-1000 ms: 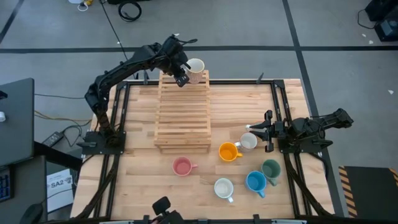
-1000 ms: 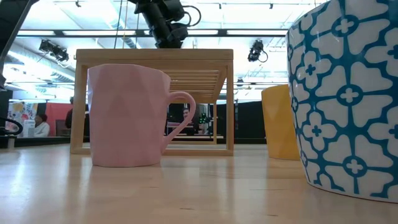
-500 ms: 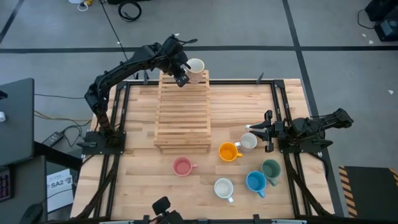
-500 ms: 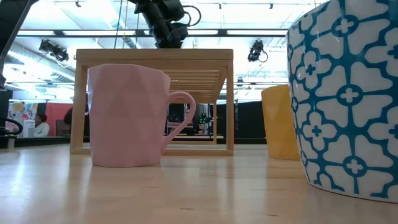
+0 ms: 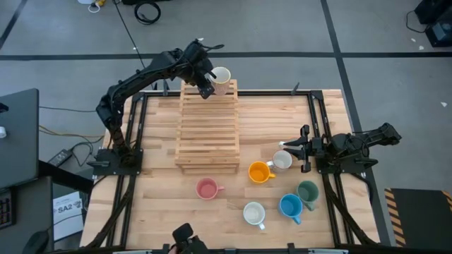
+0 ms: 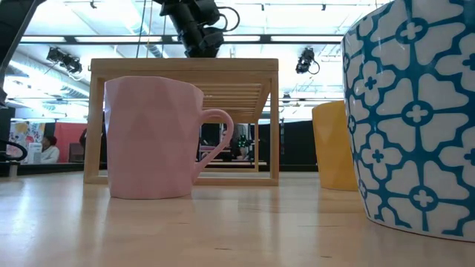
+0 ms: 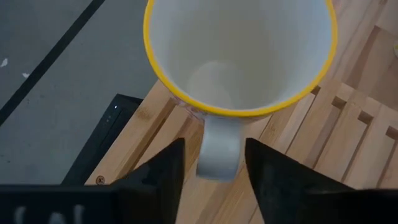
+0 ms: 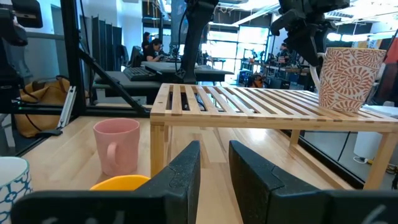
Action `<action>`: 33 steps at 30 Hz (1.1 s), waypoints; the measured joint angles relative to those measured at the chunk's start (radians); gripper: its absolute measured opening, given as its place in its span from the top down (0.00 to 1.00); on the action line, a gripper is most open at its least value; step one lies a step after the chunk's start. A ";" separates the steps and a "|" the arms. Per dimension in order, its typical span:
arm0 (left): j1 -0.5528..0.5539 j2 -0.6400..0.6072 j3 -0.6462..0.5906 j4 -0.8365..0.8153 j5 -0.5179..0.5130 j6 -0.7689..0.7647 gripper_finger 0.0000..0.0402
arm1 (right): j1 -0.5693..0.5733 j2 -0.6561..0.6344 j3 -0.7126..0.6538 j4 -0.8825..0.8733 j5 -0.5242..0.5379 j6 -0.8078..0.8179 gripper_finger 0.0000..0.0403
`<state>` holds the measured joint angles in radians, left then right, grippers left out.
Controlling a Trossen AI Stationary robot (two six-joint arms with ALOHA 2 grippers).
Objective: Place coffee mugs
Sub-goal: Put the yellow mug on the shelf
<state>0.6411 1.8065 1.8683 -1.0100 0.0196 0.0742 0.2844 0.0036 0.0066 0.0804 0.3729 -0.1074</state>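
A red-and-white patterned mug with a yellow rim [image 5: 222, 76] stands on its base on the far end of the wooden slatted rack [image 5: 209, 127]. My left gripper [image 7: 214, 177] is open beside it, one finger on each side of the mug's handle [image 7: 217, 149], with a gap showing on both sides. The orange [image 5: 260, 172], cream [image 5: 282, 160], pink [image 5: 207, 188], white [image 5: 253, 212], blue [image 5: 290, 206] and dark green [image 5: 308, 191] mugs stand on the table. My right gripper [image 5: 302, 149] waits at the table's right edge by the cream mug, its fingers a narrow gap apart.
The rack takes up the table's middle and far part. The mugs cluster on the near right. In the low view the pink mug [image 6: 156, 137] and the blue patterned mug [image 6: 415, 119] stand close to the camera. Bare wood lies on the near left [image 5: 155, 197]. People sit in the room behind.
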 joint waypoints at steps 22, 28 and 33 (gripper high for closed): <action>0.006 -0.030 0.000 0.005 -0.004 0.043 0.44 | 0.000 0.000 0.000 0.000 0.000 0.000 0.78; 0.008 -0.091 -0.001 0.005 -0.004 0.043 0.44 | 0.000 0.000 0.000 0.000 0.000 0.000 0.78; 0.008 -0.169 -0.001 -0.026 0.002 0.043 0.44 | 0.000 0.000 0.000 0.000 0.000 0.000 0.78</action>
<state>0.6487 1.6371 1.8675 -1.0356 0.0214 0.1177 0.2846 0.0038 0.0065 0.0807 0.3729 -0.1074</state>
